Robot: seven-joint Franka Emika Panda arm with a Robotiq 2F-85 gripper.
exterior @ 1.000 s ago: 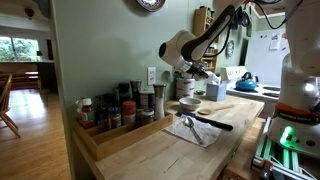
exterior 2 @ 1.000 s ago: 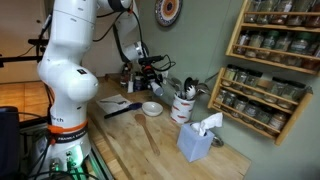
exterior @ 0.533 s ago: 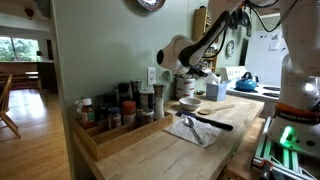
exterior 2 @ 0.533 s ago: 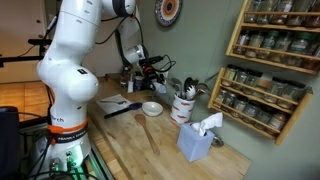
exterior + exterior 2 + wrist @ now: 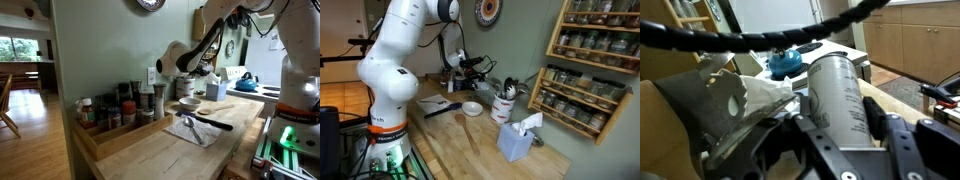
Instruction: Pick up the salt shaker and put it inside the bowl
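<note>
Wooden counter (image 5: 160, 150), hand (image 5: 846, 128) gripping salt shaker (image 5: 835, 90), axis near-upright, wrist view

The arm (image 5: 395, 55) is built of fat, rounded shells in glossy white, with a dark grey ring (image 5: 448, 10) where one segment meets the next. Small dark lettering (image 5: 377, 120) marks the white base column (image 5: 385, 130), and a green light (image 5: 386, 150) glows low on it; in both exterior views that glow is plain. A black corrugated cable (image 5: 790, 35) runs along the arm toward the wrist. The hand (image 5: 470, 67) is matte black, and its finger links (image 5: 905, 145) are angular, jointed by round pins.
</note>
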